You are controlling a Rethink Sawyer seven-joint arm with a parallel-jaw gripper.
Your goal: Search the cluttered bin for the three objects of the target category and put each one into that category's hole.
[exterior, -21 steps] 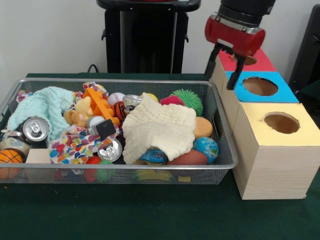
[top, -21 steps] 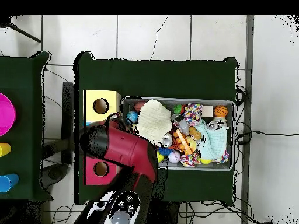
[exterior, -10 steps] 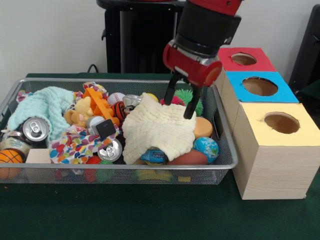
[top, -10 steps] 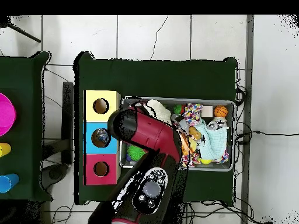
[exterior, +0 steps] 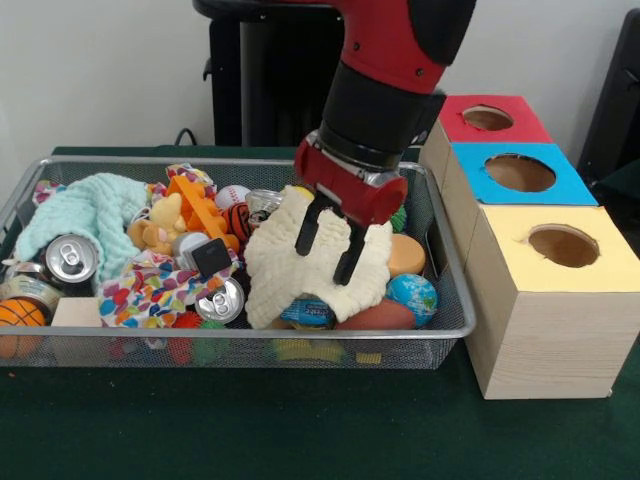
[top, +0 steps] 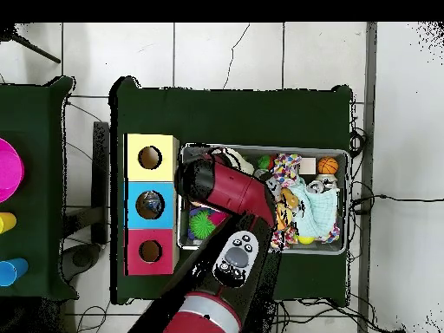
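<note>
i can't tell from here which category i'm hunting, but the cream cloth [exterior: 315, 262] is what sits under my gripper [exterior: 328, 245], draped over the right half of the wire bin [exterior: 452, 300], and whatever i need may well lie beneath it. the gripper's two black fingers [exterior: 306, 232] stand apart, tips down against or just above the cloth, with nothing between them that i can see. around the cloth's edge i can make out a globe ball [exterior: 412, 297], an orange ball [exterior: 406, 254] and a green spiky ball [top: 202, 225], the last seen from overhead.

the main risk, as i judge it, is closing on a fold of cloth and dragging it up with small things tangled in it. they could spill over the bin's rim onto the green surface [exterior: 300, 420]. if i pinch too shallow, the cloth may slip free and fall back over the same spot. if i push too deep, the fingers could jam on the balls below or catch the mesh.

further left lie the soda cans [exterior: 68, 257], a teal cloth [exterior: 75, 212] and a patterned cloth [exterior: 150, 290], all well apart from the gripper. the three boxes with holes, yellow [exterior: 560, 245], blue [exterior: 520, 172] and red [exterior: 487, 118], stand just beside the bin's right wall. my arm hides much of the bin from overhead, so i'm working half blind.
</note>
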